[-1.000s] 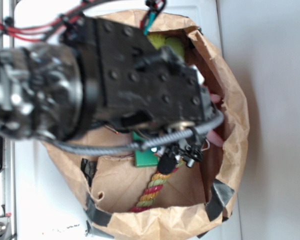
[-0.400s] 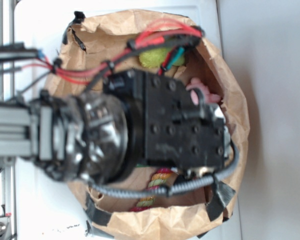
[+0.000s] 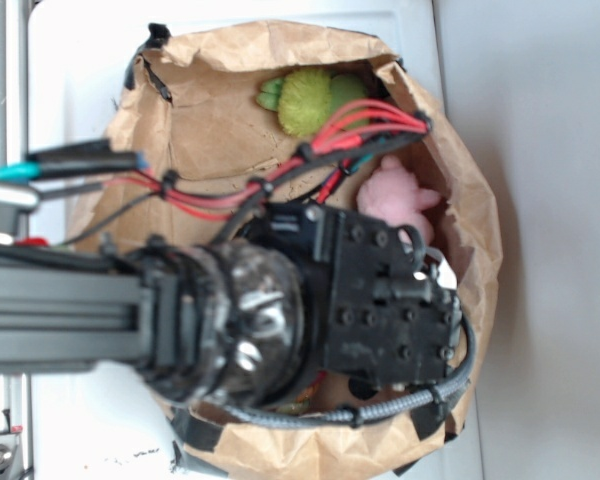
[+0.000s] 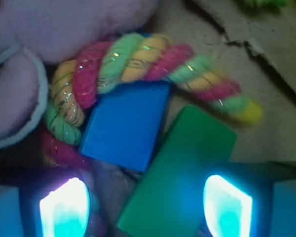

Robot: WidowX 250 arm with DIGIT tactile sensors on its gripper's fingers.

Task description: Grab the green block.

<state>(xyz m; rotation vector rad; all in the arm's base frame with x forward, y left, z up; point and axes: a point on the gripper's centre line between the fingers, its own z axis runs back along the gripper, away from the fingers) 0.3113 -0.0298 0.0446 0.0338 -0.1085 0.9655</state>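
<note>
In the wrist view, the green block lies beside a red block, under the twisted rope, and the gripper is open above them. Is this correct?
Not quite: the block beside the green block is blue, not red. The wrist view shows it. The rope and the open gripper are as you say.

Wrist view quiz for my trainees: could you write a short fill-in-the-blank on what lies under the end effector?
1. The green block lies beside a block coloured ____.
2. The twisted rope toy curves over the ____ block's top edge.
3. The end effector has its fingers spread, so it is ____.
4. The plush toy at upper left is ____ in colour.

Missing words: blue; blue; open; pink
</note>
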